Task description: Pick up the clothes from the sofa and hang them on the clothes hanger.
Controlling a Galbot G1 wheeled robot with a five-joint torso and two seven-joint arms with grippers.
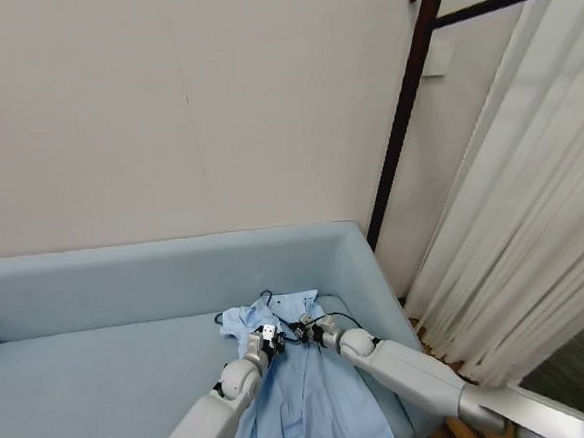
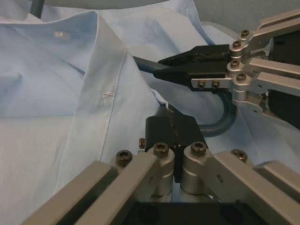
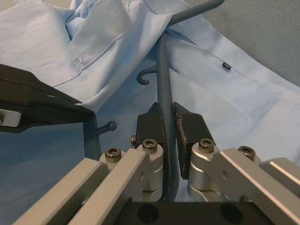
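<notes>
A light blue shirt (image 1: 307,403) lies spread on the right end of the pale blue sofa (image 1: 93,378), with a dark grey hanger (image 3: 161,70) inside its collar. The hanger's hook (image 1: 266,296) pokes out toward the backrest. My left gripper (image 1: 270,334) sits at the collar, shut on the edge of the shirt's front (image 2: 56,93); its pads (image 2: 161,133) pinch the fabric. My right gripper (image 1: 309,328) is right beside it, shut on the hanger's bar between its black pads (image 3: 187,129). The two grippers nearly touch.
A dark brown clothes rack (image 1: 404,101) stands beyond the sofa's right arm, its top bar high at the upper right. White curtains (image 1: 533,222) hang to the right of it. A plain wall is behind the sofa, whose left seat is bare.
</notes>
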